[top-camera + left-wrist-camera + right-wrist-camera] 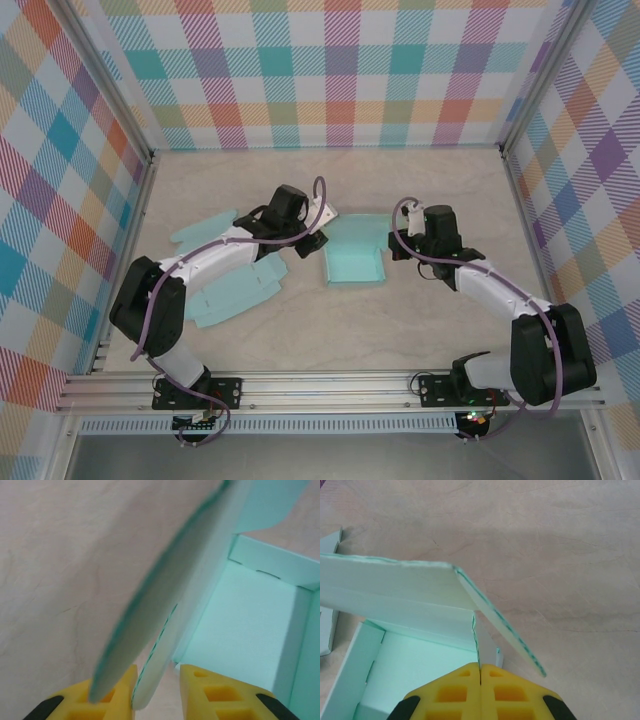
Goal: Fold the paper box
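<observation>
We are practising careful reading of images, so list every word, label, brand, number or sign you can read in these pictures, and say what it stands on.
None: there is no readable text. The paper box and the flat teal sheets are plain, the yellow fingers bear no marking, and the checked walls carry a colour pattern without lettering.

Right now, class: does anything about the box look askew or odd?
Yes. The paper box is only half-formed. Its side panel looks bowed and tilted, sitting loosely between the fingers of the left gripper. Nothing looks torn.
</observation>
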Action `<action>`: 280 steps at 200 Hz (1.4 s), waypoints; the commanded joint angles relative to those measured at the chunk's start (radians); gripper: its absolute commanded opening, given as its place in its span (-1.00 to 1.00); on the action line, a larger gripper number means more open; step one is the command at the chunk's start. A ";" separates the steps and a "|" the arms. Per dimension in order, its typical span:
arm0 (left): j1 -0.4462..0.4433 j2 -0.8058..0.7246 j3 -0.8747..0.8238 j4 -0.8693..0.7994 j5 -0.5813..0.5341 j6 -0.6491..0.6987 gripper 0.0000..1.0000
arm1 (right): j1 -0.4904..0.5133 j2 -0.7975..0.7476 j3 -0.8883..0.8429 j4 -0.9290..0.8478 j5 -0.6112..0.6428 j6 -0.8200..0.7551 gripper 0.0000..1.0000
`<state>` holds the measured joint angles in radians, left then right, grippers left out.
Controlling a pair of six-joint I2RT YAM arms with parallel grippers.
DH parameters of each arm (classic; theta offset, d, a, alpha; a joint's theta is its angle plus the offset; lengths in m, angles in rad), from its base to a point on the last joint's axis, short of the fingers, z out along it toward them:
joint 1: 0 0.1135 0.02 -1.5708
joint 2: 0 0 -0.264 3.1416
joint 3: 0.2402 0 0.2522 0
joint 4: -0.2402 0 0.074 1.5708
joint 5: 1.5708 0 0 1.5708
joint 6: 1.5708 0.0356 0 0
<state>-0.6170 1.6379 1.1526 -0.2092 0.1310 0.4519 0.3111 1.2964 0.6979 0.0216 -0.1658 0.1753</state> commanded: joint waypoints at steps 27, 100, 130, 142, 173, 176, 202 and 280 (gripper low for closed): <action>-0.058 -0.060 -0.071 0.164 -0.205 -0.157 -0.46 | 0.040 -0.030 0.020 -0.032 0.068 -0.009 -1.00; -0.115 -0.040 -0.088 0.278 -0.348 -0.357 -0.86 | 0.130 -0.022 0.032 -0.043 0.186 0.063 -1.00; -0.132 -0.032 -0.092 0.294 -0.361 -0.500 -0.88 | 0.187 -0.005 0.044 -0.031 0.278 0.087 -1.00; -0.142 -0.026 -0.093 0.299 -0.366 -0.526 -0.87 | 0.199 0.010 0.058 -0.029 0.313 0.084 -1.00; -0.178 0.002 -0.094 0.334 -0.408 -0.533 -0.85 | 0.210 0.054 0.110 -0.012 0.372 0.060 -1.00; -0.179 0.006 -0.094 0.340 -0.411 -0.533 -0.85 | 0.210 0.058 0.116 -0.007 0.375 0.055 -1.00; -0.180 0.057 -0.063 0.384 -0.458 -0.541 -0.85 | 0.210 0.102 0.172 0.018 0.412 0.009 -1.00; -0.180 0.210 0.042 0.410 -0.565 -0.675 -0.85 | 0.211 0.250 0.271 0.072 0.412 0.003 -1.00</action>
<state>-0.7708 1.8301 1.1652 0.1444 -0.4469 -0.1455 0.5026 1.5276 0.9493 0.0120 0.3183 0.1673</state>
